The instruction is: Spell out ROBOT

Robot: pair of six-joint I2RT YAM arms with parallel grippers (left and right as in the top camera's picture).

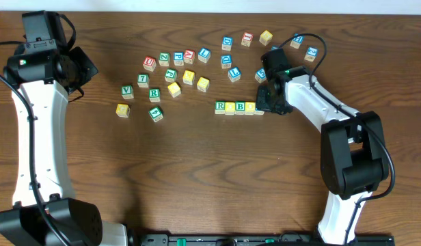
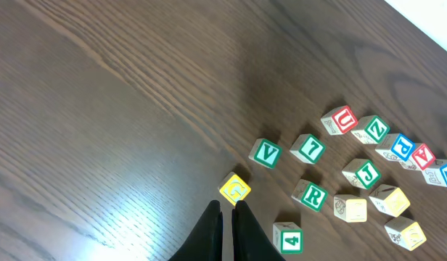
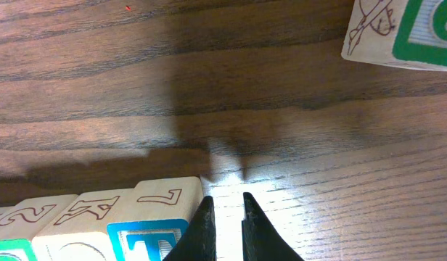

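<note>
- Five task cubes lie in a straight row on the bench, just right of centre in the overhead view.
- From the left the row reads: R cube, first yellow cube, B cube, second yellow cube. They sit side by side.
- The T cube closes the row's right end. It is blue-framed and appears at the lower left of the right wrist view. From overhead the arm mostly hides it.
- The right tool sits low over the bench at that end. Its fingers are nearly together, with only bare wood in the narrow slit between them. Its nearer finger is just beside the T cube; whether they touch cannot be told.
- A green-framed cube lies apart at the upper right of the right wrist view.
- The left tool is closed and empty, with its tips high above the bench.
- Loose cubes spread over the right of the left wrist view, among them a green V cube and a red U cube.
</note>
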